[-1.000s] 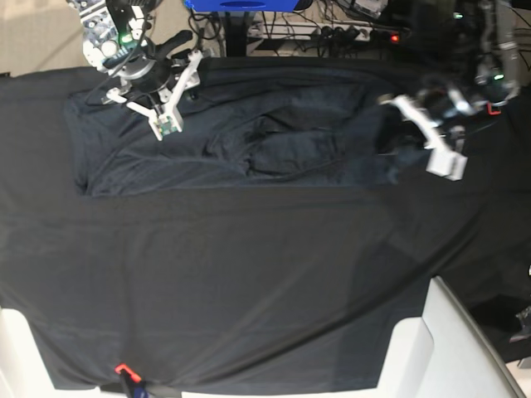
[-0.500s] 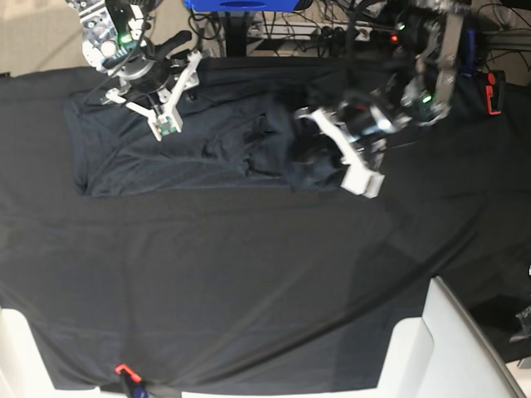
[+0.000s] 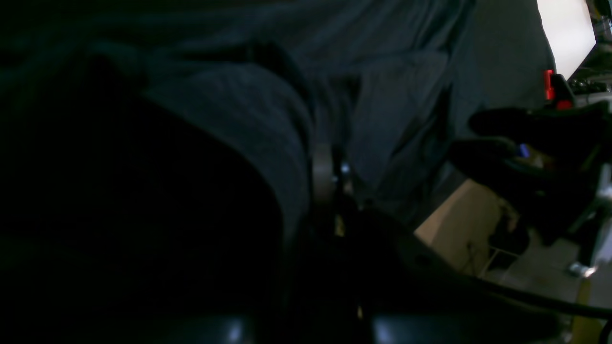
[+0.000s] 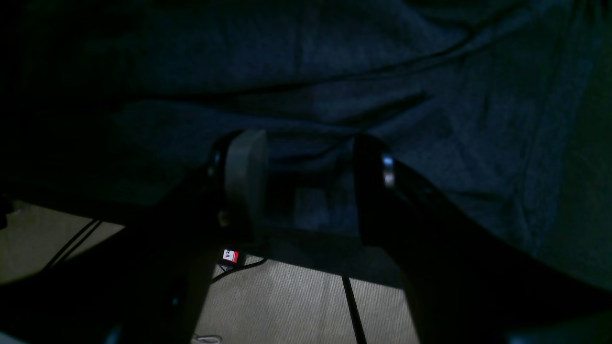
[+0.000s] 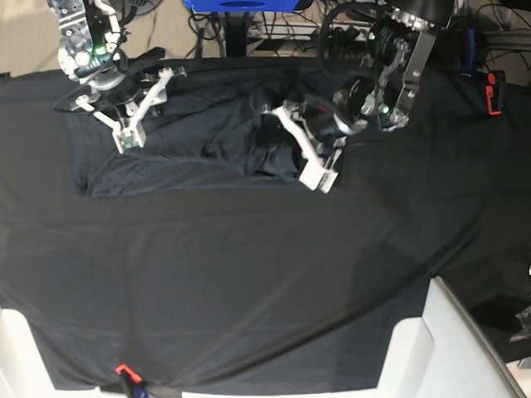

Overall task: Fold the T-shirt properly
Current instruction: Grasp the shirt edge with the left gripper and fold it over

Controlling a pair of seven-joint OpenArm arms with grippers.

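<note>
Surface: black tablecloth (image 5: 249,274) covers bench | Far edge: blue bin (image 5: 241,5), cables (image 5: 332,31) | Far-left corner: beige floor (image 5: 29,37) | Near-right corner: white panel (image 5: 452,348)

No legible text anywhere; small red-and-white tag (image 4: 230,255) on the floor too blurred to read.

The T-shirt (image 5: 191,145) is spread across the far part of the counter (image 5: 249,274), its right side folded over toward the middle. The left gripper (image 5: 300,149) is placed at that folded edge, near the middle of the far side, with cloth bunched between its jaws, while the right gripper (image 5: 133,108) is set over the shirt's far left corner, jaws apart. A white block (image 5: 452,348) is found at the near right corner.
</note>
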